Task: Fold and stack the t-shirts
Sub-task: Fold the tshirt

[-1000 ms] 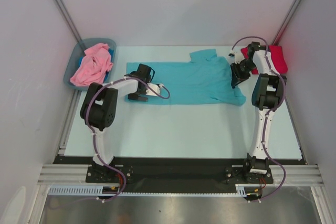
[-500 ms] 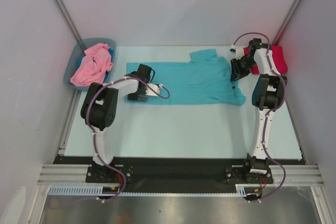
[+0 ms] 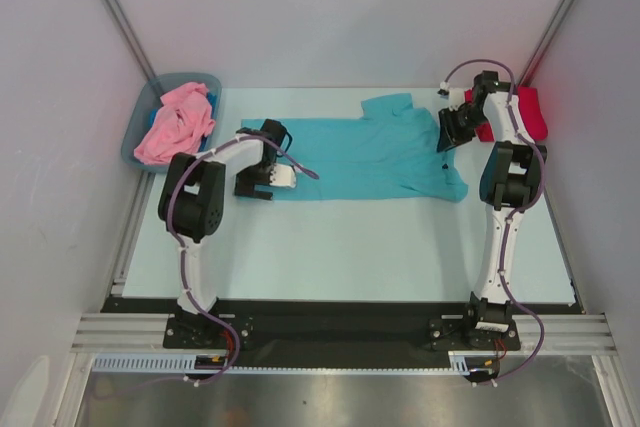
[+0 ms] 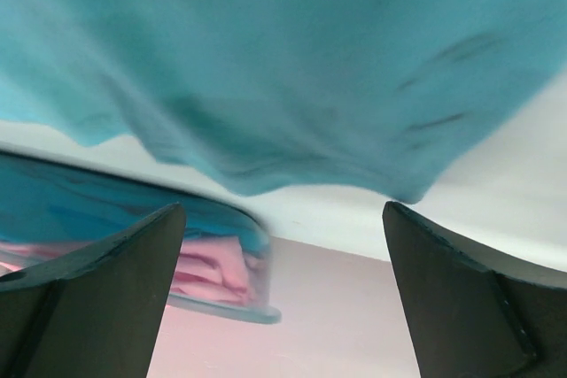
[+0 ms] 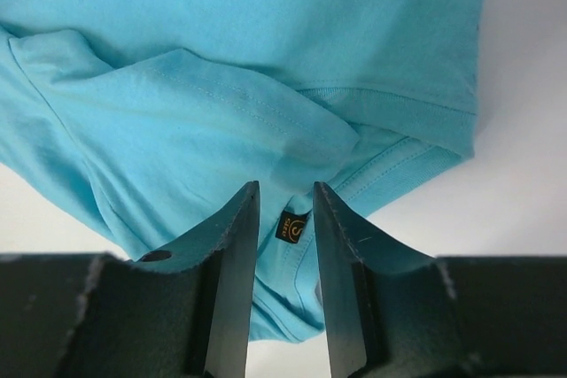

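R gripper [image 5: 285, 189]: fingers [image 5: 229, 281] narrow, just a slit btwn them. Nothing pinched as far as the wrist view shows; teal cloth + a small dark label [image 5: 291, 227] show through the gap. It hangs over the neck end of the teal t-shirt [image 3: 365, 152], by the ribbed neckband [image 5: 390, 105]. Prob. lining up on the collar edge for a pinch, or just off it; can't tell which.

L gripper [image 4: 282, 217]: fingers [image 4: 102, 294] spread wide, holding nothing. It sits at the shirt's opposite end, near-left hem corner, low over the table [image 3: 350, 247], w/ the cloth edge just ahead of the tips. Looks like a setup to take that corner; the wide spread leaves room for cloth to slip in.

Teal t-shirt lies flat, lengthwise across the far half of the table, one end per gripper. My guess: laid out so each side can lift an end. Already folded in half lengthwise.

Red t-shirt [image 3: 532, 112]: far-right corner, behind R gripper, near the teal neck end. Folded or not, can't tell.

Container: grey-blue bin [image 3: 137, 129], far-left corner. Holds the pink t-shirt [image 3: 175, 125], crumpled + heaped above the rim, plus a bit of blue cloth [image 3: 207, 119] at its right side. L wrist view shows the bin just beyond the teal hem, pink inside, not yet folded.
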Tool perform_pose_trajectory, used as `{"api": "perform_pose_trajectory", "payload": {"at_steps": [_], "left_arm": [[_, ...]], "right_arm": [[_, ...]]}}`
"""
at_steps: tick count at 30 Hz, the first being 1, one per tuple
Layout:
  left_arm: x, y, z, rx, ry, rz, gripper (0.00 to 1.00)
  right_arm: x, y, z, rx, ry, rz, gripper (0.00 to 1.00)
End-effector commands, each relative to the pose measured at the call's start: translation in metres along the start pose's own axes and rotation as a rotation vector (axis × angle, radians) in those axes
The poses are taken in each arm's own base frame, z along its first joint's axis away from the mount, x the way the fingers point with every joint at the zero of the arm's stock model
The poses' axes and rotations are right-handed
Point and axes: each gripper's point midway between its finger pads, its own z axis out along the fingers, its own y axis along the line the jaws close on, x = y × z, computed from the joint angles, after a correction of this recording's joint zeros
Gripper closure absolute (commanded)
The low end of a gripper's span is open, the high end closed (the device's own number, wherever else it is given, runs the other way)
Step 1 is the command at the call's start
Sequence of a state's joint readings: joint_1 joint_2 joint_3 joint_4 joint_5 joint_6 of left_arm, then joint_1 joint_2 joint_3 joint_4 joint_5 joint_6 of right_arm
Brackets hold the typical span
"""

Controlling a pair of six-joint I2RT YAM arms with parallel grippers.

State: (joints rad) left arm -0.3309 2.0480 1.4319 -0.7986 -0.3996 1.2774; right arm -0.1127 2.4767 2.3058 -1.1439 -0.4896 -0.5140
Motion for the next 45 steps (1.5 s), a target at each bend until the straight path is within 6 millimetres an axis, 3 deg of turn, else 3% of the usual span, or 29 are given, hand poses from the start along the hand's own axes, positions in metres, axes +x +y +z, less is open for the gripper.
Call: {"api": "perform_pose_trajectory", "payload": {"at_steps": [1,7,9,13,28,35,45], "left_arm": [[0.023,0.015,-0.018,0.016,0.028,-0.133,0.00],[0.048,0.096,-0.054,-0.274,-0.028,-0.430,0.00],[0.053,0.105,-0.062,-0.320,-0.054,-0.500,0.00],[0.057,0.103,-0.060,-0.324,-0.051,-0.508,0.00],[0.038,0.095,-0.049,-0.290,-0.059,-0.469,0.00],[0.034,0.094,-0.047,-0.288,-0.053,-0.451,0.00],[0.030,0.098,-0.054,-0.303,-0.078,-0.461,0.00]], "right_arm": [[-0.015,0.012,-0.015,-0.003,-0.063,-0.007,0.63],[-0.015,0.011,-0.011,-0.005,-0.089,0.024,0.63],[-0.018,0.012,-0.010,-0.012,-0.100,0.035,0.64],[-0.019,0.014,-0.008,-0.019,-0.108,0.046,0.63],[-0.032,0.008,-0.005,0.028,-0.138,0.065,0.63],[-0.037,0.007,-0.033,0.090,-0.163,0.042,0.63],[-0.013,0.001,-0.028,0.084,-0.128,0.079,0.63]]}}
